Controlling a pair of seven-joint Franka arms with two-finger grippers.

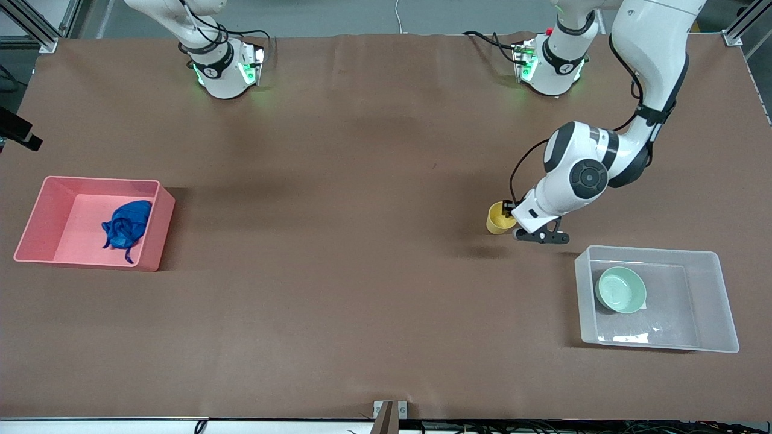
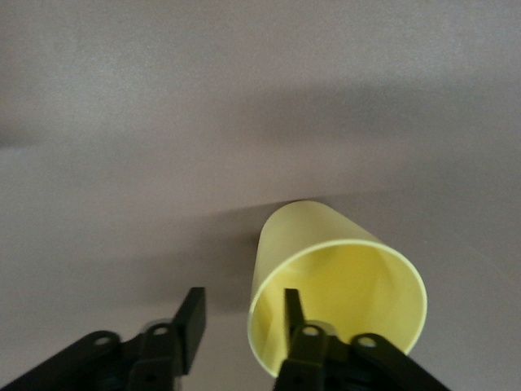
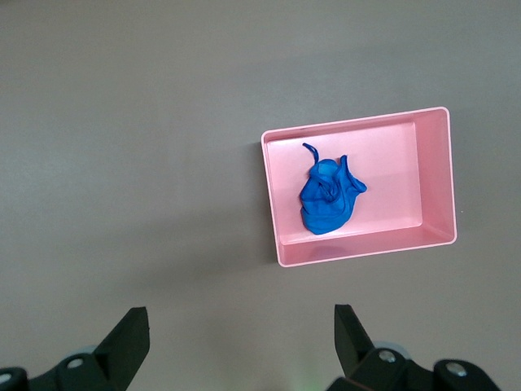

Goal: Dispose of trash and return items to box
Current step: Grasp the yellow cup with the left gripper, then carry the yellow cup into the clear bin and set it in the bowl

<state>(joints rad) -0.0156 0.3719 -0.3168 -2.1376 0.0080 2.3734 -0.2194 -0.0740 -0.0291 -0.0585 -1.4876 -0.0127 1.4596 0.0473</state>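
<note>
- Left arm (image 1: 603,169): glossy white shells, black joint bands, round black cap, black cable looping along it.
- Left hand (image 2: 240,326): matte black fingers with screws.
- Bases (image 1: 224,69): green lights.

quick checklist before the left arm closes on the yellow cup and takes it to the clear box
1. Left hand at the yellow cup: ok, one finger is inside the rim, the other outside.
2. Fingers closed on the cup wall: not ok, there is still a gap.
3. Cup upright: ok, its open rim faces up.
4. Room in the clear box: ok, the mint bowl sits at one end and the rest of the floor is bare.
5. Blue wad disposed of: ok, it lies in the pink bin.
6. Right hand out of the way: ok, it is open, high above the pink bin.
</note>
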